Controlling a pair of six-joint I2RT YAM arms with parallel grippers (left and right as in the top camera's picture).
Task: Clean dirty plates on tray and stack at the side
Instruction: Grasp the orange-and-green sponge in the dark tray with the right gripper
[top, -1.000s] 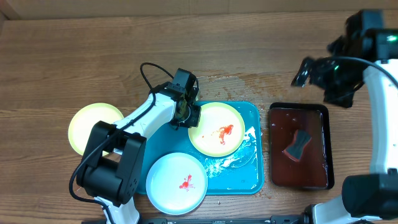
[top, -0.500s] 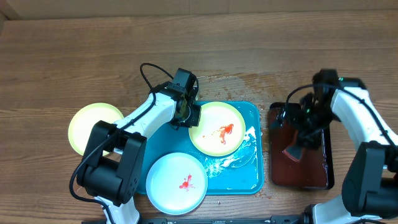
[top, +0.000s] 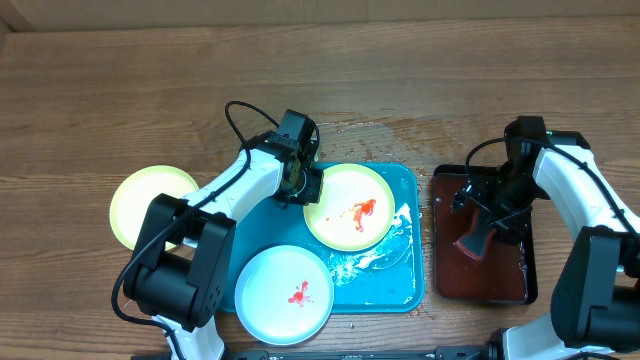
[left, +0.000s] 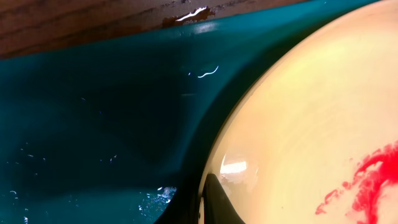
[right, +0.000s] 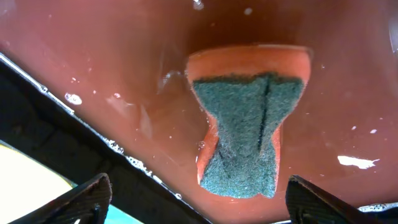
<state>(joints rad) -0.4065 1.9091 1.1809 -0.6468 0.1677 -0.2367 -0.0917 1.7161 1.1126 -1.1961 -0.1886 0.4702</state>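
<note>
Here the right gripper (top: 492, 212) hangs with its fingers apart above the sponge (right: 244, 124). The sponge lies scrub side up in brown-red liquid in the black tray (top: 505, 285), its long axis slanting from far right to near left in the overhead view.

The left gripper (top: 298, 185) sits at the left rim of a smeared plate (top: 348, 207). Its fingers are closed on that rim, one on each side.

There are three plates. The smeared plate lies on the blue tray (top: 405, 275), a white plate (top: 284, 295) with a red spot overhangs the tray's near-left corner, and a bare yellow-green plate (top: 145, 205) sits on the table to the left.
</note>
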